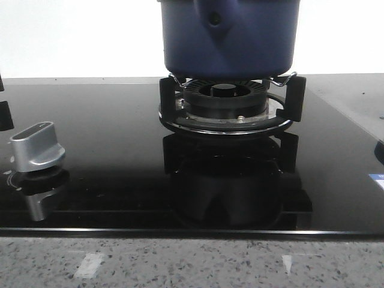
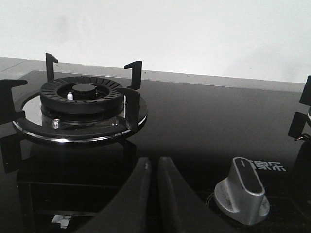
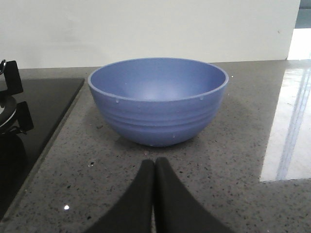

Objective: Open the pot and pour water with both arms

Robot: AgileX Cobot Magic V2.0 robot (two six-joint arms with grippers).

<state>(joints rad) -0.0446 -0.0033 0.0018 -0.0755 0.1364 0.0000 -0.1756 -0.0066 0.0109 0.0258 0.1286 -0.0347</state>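
The dark navy-blue pot (image 1: 228, 42) stands on a black gas burner (image 1: 225, 105) at the centre of the front view. Its handle mount with a dark round hole (image 1: 214, 19) faces the camera. The pot's top is cut off by the frame, so a lid does not show. No gripper shows in the front view. My left gripper (image 2: 152, 162) is shut and empty, low over the black glass hob. My right gripper (image 3: 154, 162) is shut and empty, over the granite counter just short of a blue bowl (image 3: 158, 104), which looks empty.
A silver knob (image 1: 37, 147) sits on the hob left of the pot; it also shows in the left wrist view (image 2: 243, 191). A second, bare burner (image 2: 80, 97) with upright black prongs lies ahead of my left gripper. The speckled granite counter (image 1: 192, 264) edges the hob.
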